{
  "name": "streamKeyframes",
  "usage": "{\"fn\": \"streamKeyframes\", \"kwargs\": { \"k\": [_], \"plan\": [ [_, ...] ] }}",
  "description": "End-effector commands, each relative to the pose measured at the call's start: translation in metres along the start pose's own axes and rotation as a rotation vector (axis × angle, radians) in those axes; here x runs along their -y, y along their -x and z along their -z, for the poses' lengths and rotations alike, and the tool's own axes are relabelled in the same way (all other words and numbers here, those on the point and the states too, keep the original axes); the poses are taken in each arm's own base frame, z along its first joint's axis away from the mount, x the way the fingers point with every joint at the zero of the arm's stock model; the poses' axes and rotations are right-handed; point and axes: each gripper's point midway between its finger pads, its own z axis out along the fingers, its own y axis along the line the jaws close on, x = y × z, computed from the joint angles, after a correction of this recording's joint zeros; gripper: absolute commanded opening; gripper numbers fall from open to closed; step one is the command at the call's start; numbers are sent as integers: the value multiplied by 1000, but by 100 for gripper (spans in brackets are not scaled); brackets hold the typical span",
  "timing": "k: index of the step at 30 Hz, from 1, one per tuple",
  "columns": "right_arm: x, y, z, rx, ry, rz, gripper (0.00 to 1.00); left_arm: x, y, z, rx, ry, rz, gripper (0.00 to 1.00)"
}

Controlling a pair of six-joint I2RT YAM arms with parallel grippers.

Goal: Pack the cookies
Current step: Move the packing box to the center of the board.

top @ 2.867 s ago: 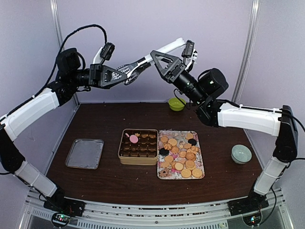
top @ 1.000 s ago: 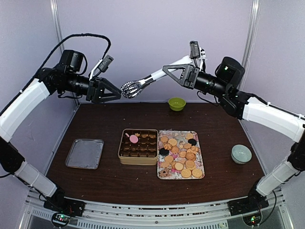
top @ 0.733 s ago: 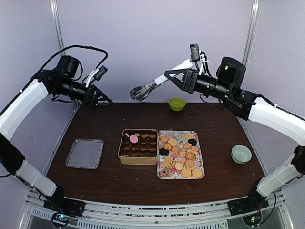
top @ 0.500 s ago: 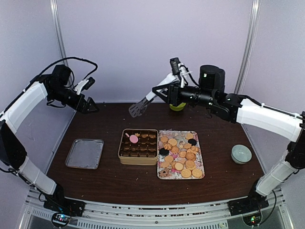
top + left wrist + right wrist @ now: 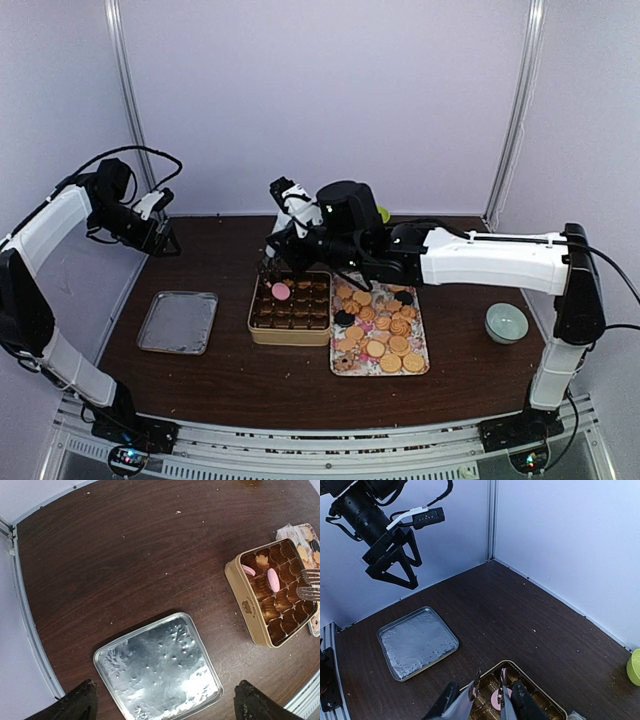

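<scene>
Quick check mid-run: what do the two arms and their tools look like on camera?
Both arms are white shells with black joints: left arm, right arm. A black cable loops beside the left arm's wrist. Both tools are black: the left tool shows a triangular frame, the right tool blunt dark fingers.

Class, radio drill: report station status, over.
Left pincer open, empty, off left. Right pincer shut on tongs above tin. Cookies mostly on tray, two pink in tin. Nothing blocking.
</scene>
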Motion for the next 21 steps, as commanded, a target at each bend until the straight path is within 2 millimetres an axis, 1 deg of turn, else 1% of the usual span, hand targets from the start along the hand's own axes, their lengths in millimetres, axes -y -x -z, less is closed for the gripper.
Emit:
{"fn": "streamKeyframes", "kwargs": {
  "k": [1,3,9,15,21],
  "plan": [
    [0,20,0,60,-100,52,35,-8,-2,5,19,59,-22,98],
    [-3,17,-2,55,-106,60,37,-12,-4,4,10,77,-20,98],
    [-10,8,-9,39,-101,69,37,-20,-11,0,-13,106,-18,98],
    [-15,-3,-16,19,-96,72,37,-23,-6,5,-1,121,-20,98],
    [-18,-8,-22,15,-92,70,37,-25,-5,7,4,133,-25,98]
  ]
}}
